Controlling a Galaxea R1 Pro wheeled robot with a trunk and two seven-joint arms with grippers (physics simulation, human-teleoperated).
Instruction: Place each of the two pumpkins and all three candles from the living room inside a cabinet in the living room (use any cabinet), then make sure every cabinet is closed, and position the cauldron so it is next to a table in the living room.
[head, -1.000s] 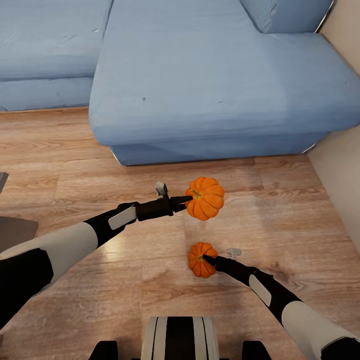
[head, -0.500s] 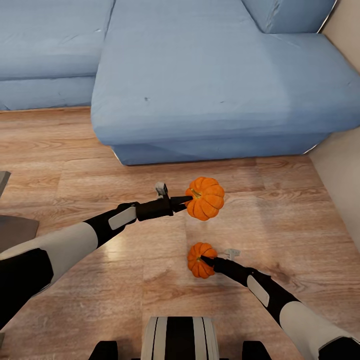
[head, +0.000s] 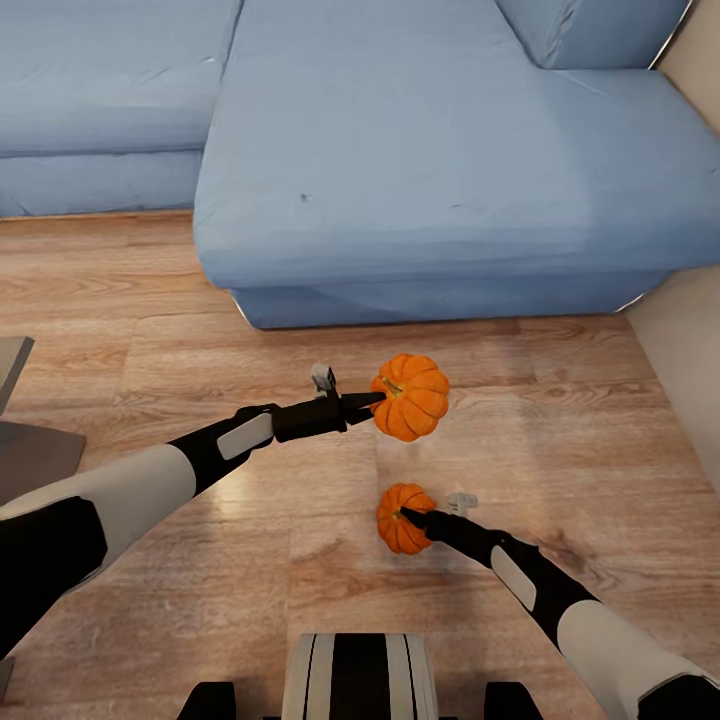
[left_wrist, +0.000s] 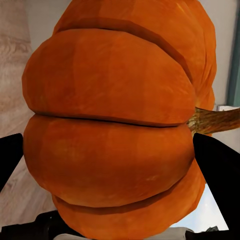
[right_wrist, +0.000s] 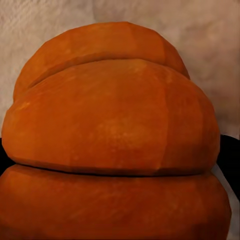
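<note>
Now | pumpkins: two | left fingers (head: 372, 400) clamp one pumpkin (head: 411, 396) | right fingers (head: 408, 517) clamp other pumpkin (head: 397, 522)

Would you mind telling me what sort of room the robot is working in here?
Most likely a living room: a large blue sectional sofa stands on a wood-plank floor, with a beige wall beside it. Each gripper holds a decorative pumpkin.

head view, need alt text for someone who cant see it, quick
Two robot arms each hold a small orange pumpkin above a wood floor: the left gripper grips the farther pumpkin, the right gripper grips the nearer pumpkin. A large blue sofa lies beyond them, with a beige wall at the right.
</note>
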